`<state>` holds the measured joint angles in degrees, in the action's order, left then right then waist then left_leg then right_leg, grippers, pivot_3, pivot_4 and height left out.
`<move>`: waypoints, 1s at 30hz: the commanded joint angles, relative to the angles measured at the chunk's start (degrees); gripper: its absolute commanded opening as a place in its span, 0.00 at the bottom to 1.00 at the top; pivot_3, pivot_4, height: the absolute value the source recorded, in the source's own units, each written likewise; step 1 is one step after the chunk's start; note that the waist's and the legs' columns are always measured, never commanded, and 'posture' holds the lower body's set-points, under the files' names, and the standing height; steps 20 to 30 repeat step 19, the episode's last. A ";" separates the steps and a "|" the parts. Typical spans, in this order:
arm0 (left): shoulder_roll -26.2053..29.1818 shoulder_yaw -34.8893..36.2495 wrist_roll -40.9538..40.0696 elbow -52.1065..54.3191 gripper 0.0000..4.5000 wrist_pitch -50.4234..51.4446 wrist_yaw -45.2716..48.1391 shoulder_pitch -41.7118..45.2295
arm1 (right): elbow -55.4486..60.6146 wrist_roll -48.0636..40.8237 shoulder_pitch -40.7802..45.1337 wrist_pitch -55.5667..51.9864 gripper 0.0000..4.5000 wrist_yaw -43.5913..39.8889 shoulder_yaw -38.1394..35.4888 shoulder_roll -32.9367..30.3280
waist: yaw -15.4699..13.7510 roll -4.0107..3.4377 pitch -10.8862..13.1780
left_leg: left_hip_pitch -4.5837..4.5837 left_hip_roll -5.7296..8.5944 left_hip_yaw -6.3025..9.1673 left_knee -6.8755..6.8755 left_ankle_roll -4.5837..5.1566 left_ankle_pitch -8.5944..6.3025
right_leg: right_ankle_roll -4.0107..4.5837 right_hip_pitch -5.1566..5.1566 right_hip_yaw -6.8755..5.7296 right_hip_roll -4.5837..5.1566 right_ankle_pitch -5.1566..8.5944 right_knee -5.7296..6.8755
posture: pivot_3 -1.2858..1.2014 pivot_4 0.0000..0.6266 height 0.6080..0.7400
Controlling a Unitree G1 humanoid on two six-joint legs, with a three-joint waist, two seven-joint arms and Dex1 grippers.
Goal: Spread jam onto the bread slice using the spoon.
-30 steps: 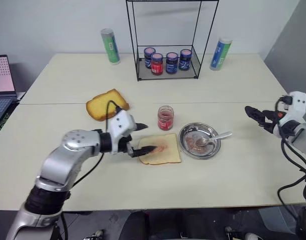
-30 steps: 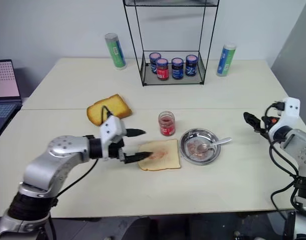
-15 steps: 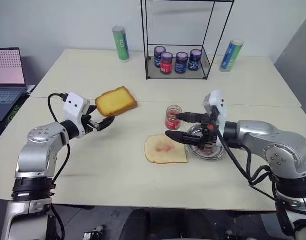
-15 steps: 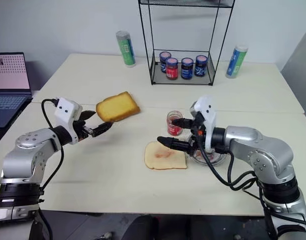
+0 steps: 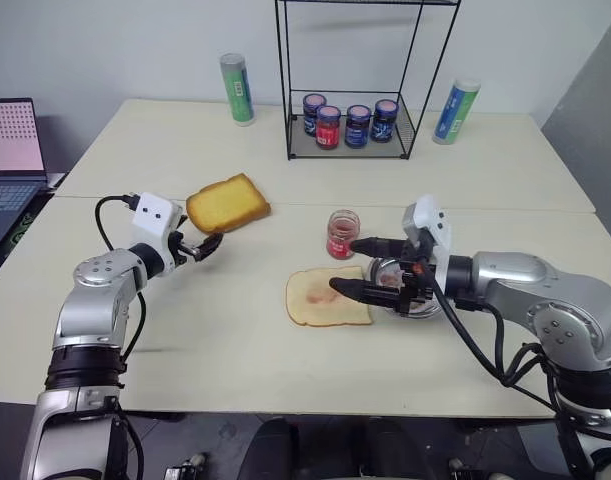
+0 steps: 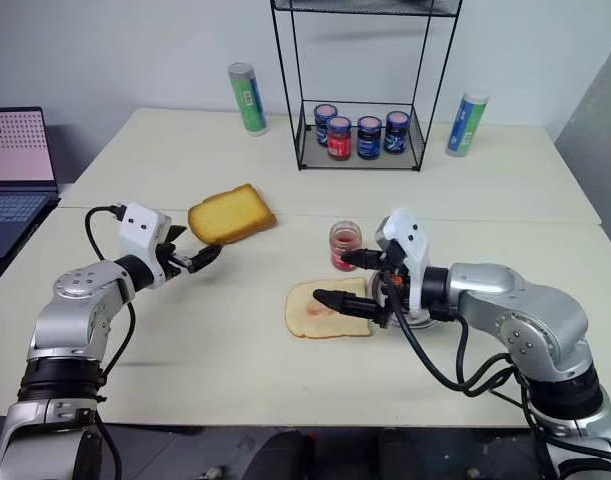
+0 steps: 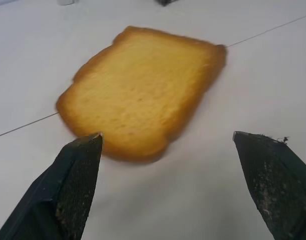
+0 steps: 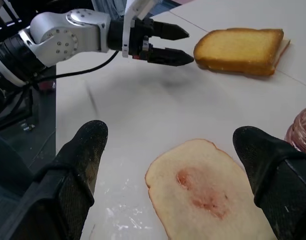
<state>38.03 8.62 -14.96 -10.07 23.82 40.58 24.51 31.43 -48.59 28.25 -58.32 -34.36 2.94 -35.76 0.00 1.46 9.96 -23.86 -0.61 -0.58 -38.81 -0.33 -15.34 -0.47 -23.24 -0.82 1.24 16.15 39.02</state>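
On the pale worktop (image 5: 235,340), your right end effector (image 5: 353,268) hangs with its two black fingers spread wide and nothing between them, one tip over the near edge of the bread slice (image 5: 320,297), the other up by the small glass jar (image 5: 340,233). Your left end effector (image 5: 203,246) is likewise splayed and empty, pointing at the thick golden toast (image 5: 228,202) just beyond its tips.

The bread slice lies flat at the middle of the worktop, touching nothing but the surface, with a faint smear of jam (image 8: 203,191) at its centre (thin, and far from the crust). More jam sits in the jar just behind it. Your right arm covers most of the steel dish (image 5: 397,272) beside the slice, so whether the spoon lies there cannot be told from these views.

Expect the slice to be light, limp and easily torn: it will likely slide or buckle under a dragging spoon, so press gently and work from the centre outward. If you must steady it, pin a crust corner rather than the soft middle.

The spoon should be stiff, smooth and slippery; take it partway up the handle, clear of the bowl, so it does not twist in your grip. The jar is glass, so keep the fingers from knocking it.
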 commanded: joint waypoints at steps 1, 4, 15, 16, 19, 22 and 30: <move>5.10 -1.77 -6.55 13.59 0.97 6.48 10.40 -4.77 | 3.70 -2.75 -3.25 -1.21 0.98 -1.03 -4.45 -3.35 | 0.10 0.00 0.00 | 0.00 -0.01 0.00 0.00 0.00 0.00 | 0.00 0.00 0.00 0.00 0.00 0.00 | 0.52 0.24 1.00; 11.11 -2.65 -9.21 20.91 0.97 10.39 16.80 -8.70 | 5.79 -4.58 -8.68 -1.88 0.98 -3.83 -8.07 -8.46 | 0.06 0.00 0.00 | 0.01 -0.02 0.02 0.02 -0.01 0.00 | 0.01 0.00 0.00 0.00 0.01 -0.01 | 0.52 0.24 1.00; 25.14 7.38 -9.44 15.96 0.97 8.92 24.79 -18.10 | -10.92 7.16 -33.24 6.73 0.98 -22.11 -31.91 -30.02 | -0.01 -0.07 0.03 | 0.18 -0.05 -0.04 0.04 0.01 0.00 | 0.02 0.10 0.01 -0.11 0.02 0.00 | 0.52 0.24 1.00; 25.41 7.25 -9.37 15.66 0.97 8.19 25.26 -18.23 | -11.03 7.45 -33.95 7.45 0.98 -22.93 -31.90 -30.19 | 0.02 -0.08 0.02 | 0.19 -0.06 -0.06 0.05 0.01 0.00 | 0.02 0.10 0.02 -0.11 0.02 0.01 | 0.52 0.24 1.00; 24.57 6.02 -9.35 15.41 0.97 7.73 24.58 -16.78 | -10.24 7.67 -33.63 8.57 0.98 -22.94 -30.02 -29.03 | 0.19 -0.12 0.04 | 0.23 -0.08 -0.15 0.06 0.01 0.00 | 0.01 0.08 0.11 -0.11 0.02 0.02 | 0.52 0.24 1.00; 24.57 6.02 -9.35 15.41 0.97 7.73 24.58 -16.78 | -10.24 7.67 -33.63 8.57 0.98 -22.94 -30.02 -29.03 | 0.19 -0.12 0.04 | 0.23 -0.08 -0.15 0.06 0.01 0.00 | 0.01 0.08 0.11 -0.11 0.02 0.02 | 0.52 0.24 1.00; 24.57 6.02 -9.35 15.41 0.97 7.73 24.58 -16.78 | -10.24 7.67 -33.63 8.57 0.98 -22.94 -30.02 -29.03 | 0.19 -0.12 0.04 | 0.23 -0.08 -0.15 0.06 0.01 0.00 | 0.01 0.08 0.11 -0.11 0.02 0.02 | 0.52 0.24 1.00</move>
